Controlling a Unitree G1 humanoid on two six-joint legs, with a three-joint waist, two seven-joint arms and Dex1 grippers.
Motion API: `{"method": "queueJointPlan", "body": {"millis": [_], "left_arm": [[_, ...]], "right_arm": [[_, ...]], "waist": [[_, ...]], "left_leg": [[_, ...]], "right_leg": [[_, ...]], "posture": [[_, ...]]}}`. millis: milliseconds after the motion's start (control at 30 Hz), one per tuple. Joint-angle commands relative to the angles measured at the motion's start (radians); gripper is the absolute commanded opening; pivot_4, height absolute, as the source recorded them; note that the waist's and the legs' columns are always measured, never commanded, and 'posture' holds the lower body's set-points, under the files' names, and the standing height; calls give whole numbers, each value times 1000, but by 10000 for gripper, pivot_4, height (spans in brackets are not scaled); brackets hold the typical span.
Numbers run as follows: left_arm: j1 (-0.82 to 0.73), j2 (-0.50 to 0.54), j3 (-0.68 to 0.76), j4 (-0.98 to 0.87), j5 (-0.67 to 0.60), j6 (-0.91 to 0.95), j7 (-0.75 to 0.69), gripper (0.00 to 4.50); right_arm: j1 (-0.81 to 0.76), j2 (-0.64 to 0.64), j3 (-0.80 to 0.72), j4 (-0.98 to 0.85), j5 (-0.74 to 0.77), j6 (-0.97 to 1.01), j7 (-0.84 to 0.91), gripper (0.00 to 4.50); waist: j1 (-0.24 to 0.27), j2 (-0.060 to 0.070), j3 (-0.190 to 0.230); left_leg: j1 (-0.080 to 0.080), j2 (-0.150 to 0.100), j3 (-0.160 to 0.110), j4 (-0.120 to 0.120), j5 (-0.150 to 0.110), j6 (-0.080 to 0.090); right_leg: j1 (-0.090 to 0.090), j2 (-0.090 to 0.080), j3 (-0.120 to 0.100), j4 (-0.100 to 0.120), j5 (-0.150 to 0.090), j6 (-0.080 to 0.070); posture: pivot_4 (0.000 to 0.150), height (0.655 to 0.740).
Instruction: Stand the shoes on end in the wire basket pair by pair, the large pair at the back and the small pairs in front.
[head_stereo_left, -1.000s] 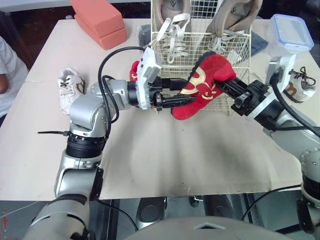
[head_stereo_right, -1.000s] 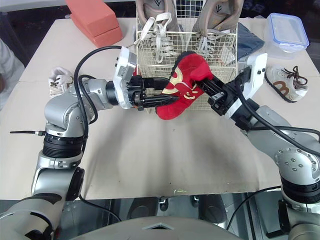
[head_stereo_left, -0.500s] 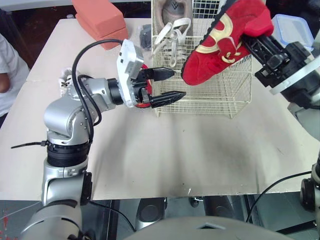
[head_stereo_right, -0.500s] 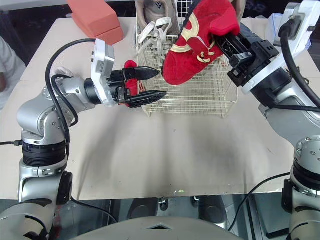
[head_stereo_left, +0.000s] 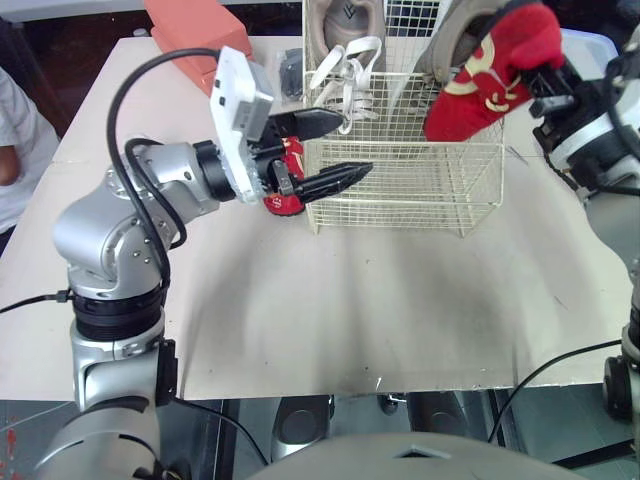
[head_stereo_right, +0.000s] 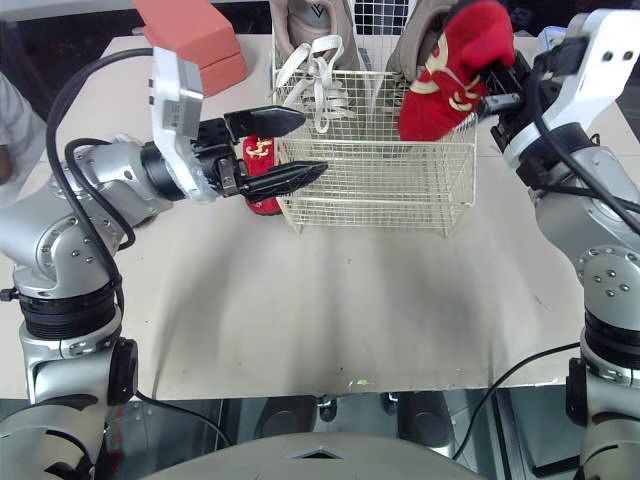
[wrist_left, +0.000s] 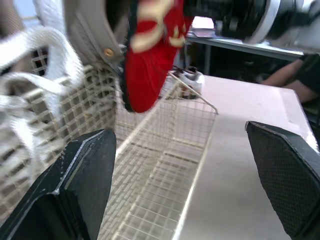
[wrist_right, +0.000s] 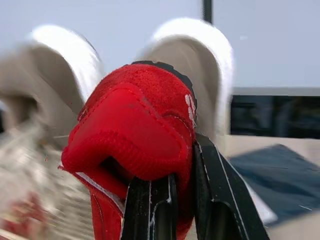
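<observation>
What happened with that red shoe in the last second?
The right gripper, fingers shut on the red shoe, raised it from in front of the wire basket to above the basket's right side, toe down. The left gripper let go of it and drew back to the basket's left front corner, fingers open. The basket and the large shoes at its back stayed put.

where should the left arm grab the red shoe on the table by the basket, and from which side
Probably the collar, one finger inside the opening, as the right end effector holds the raised shoe. The red shoe lies beside the wire basket's left wall, which blocks that side, so come from above or the robot's left.
</observation>
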Motion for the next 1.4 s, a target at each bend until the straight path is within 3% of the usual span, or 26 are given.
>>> {"method": "queueJointPlan", "body": {"millis": [33, 467, 567, 667, 767, 800, 1000, 1133, 1267, 1400], "left_arm": [[-17, 17, 31, -43, -12, -12, 23, 44607], [38, 42, 42, -74, -9, -80, 21, 44607], [45, 50, 46, -65, -1, -90, 20, 45000], [53, 60, 50, -51, 8, -103, 17, 45000], [62, 76, 59, -21, 22, -121, 3, 45000], [65, 83, 61, -9, 30, -128, -3, 45000], [79, 104, 79, 74, 64, -176, -32, 45000], [63, 82, 91, 165, 98, -206, 9, 45000], [12, 61, 96, 353, 173, -218, 89, 45000], [-69, 50, 118, 541, 210, -196, 149, 45000]], "right_arm": [[1, -19, 8, -8, -116, -19, 58, 0], [62, 74, 12, 48, -174, 176, 85, 0], [61, 102, -21, 58, -173, 187, 80, 9673], [59, 115, -48, 58, -175, 203, 86, 22588], [67, 101, -73, 43, -180, 222, 104, 37330], [70, 90, -81, 35, -180, 231, 115, 44297], [122, 3, -167, -35, -120, 285, 213, 44297], [177, -65, -204, -97, -71, 238, 382, 44297], [264, -91, -199, -202, -32, 125, 600, 44297], [314, -64, -161, -249, -33, 60, 662, 44297]], "waist": [[0, 0, 0], [4, -3, -2], [4, -4, -2], [2, -4, -2], [0, -4, -2], [0, -4, -2], [1, -4, -2], [1, -4, -2], [0, -4, -2], [-1, -4, -2]], "left_leg": [[0, 0, 0, 0, 0, 0], [0, 0, -1, 0, 0, 0], [0, 0, -1, 0, 0, 0], [0, 0, -1, 0, 0, 0], [1, 0, -1, 0, 0, 0], [1, 0, -1, 0, 0, 0], [0, 0, -1, 0, 0, 0], [0, 0, -1, 0, 0, 0], [0, 0, -1, 0, -2, 3], [1, 0, -1, -1, -2, 4]], "right_leg": [[0, 0, 0, 0, 0, 0], [1, 0, -1, -1, 0, 0], [1, 0, -1, -1, 0, 0], [1, 0, -1, 0, 0, 0], [1, 0, -1, 0, 0, 0], [1, 0, -1, 0, 0, 0], [1, 0, -1, 0, 0, 0], [1, 0, -1, -1, 0, 0], [1, 1, -1, -1, -2, 3], [0, 1, -1, -1, -2, 4]], "posture": [[1500, 6860], [1500, 6860], [1500, 6860], [1500, 6860], [1500, 6860], [1500, 6860], [1500, 6860], [1500, 6860], [1500, 6860], [1500, 6860]]}}
